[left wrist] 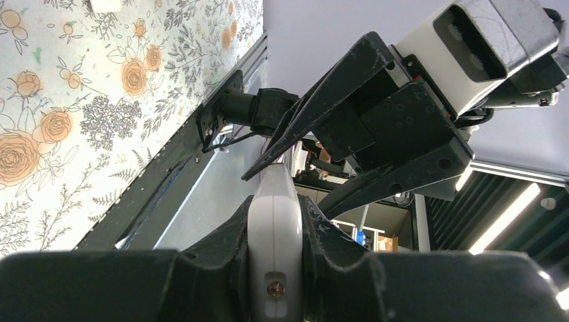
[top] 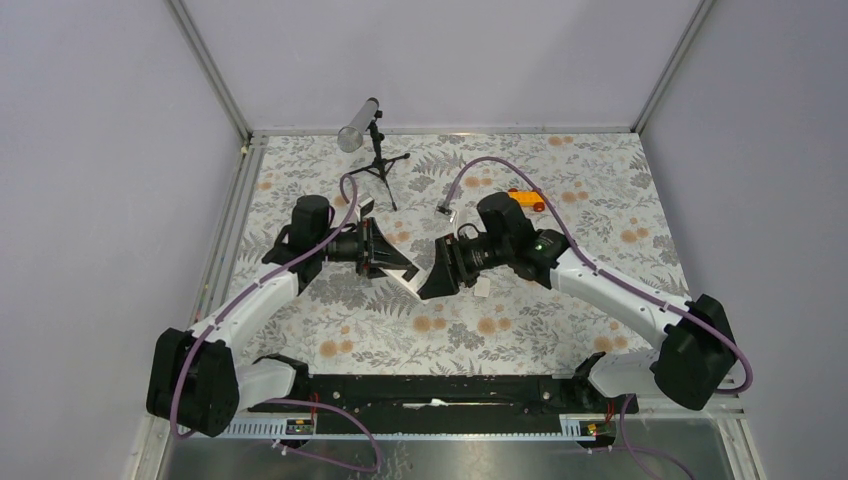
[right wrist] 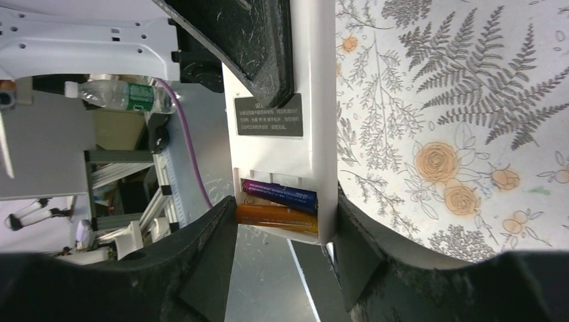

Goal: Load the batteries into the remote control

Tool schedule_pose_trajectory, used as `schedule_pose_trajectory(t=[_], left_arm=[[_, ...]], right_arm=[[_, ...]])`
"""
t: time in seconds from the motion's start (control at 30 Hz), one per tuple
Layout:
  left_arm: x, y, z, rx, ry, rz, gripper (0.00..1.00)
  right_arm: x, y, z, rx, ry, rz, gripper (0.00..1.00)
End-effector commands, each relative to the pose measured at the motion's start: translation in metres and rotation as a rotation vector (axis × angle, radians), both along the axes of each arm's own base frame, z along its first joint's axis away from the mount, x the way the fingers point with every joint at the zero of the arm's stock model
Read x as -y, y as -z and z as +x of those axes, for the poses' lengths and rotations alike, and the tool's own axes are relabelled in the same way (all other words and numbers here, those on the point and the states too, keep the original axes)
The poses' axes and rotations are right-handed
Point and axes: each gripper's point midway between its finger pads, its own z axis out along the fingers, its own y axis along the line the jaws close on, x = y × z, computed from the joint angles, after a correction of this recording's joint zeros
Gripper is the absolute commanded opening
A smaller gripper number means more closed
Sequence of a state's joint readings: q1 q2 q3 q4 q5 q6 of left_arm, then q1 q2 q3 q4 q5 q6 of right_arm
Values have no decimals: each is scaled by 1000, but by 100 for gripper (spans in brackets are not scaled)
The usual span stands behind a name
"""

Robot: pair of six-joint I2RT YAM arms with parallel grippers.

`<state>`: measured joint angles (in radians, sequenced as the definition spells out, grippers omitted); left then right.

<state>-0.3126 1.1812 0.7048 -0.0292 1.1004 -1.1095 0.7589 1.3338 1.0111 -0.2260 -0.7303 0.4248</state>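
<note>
My left gripper (left wrist: 275,216) is clamped on the white edge of the remote control (right wrist: 310,74), holding it in the air. My right gripper (right wrist: 285,213) pinches the remote's other end, one finger on a white side, the other against the end of the orange battery. Both batteries lie in the open bay at that end, the blue-purple battery (right wrist: 280,194) inboard and the orange battery (right wrist: 276,216) at the very tip (I see no cover over them).

The orange one looks slightly askew, so I doubt it is fully seated. It could spring out if I squeeze or tilt. If my two arms pull against each other, the remote could twist loose.

A dark label (right wrist: 268,115) sits just above the bay, its pale print too small to read. The battery lettering is unreadable too.
</note>
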Motion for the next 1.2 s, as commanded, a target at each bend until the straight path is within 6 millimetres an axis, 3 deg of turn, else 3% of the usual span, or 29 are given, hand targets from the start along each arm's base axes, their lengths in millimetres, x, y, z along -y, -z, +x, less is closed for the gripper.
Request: schedule_pose_trajectory(t=[0.0,0.33,0.7,0.8,0.93,1.17], left_arm=[[3,-45,-5,109,37,-97,0],[3,-73,-8,110,43,-177,0],[3,-85,-10,125,42,-200,0],[3,-82,-10,128,41,-197,0],[3,-75,-9,142,44,-172,0],[2,-62,-9,140,42,-129,0]], right_arm=[[-10,-9,-10,-34,-44,93,39],[-8,-6,-17,-39,-86,115,40],[-2,-1,-14,-100,-76,110,52],[-1,-6,-9,-129,-51,115,56],[-2,-18,-4,-138,-26,148,76],[-6,-50,2,-169,-2,276,80]])
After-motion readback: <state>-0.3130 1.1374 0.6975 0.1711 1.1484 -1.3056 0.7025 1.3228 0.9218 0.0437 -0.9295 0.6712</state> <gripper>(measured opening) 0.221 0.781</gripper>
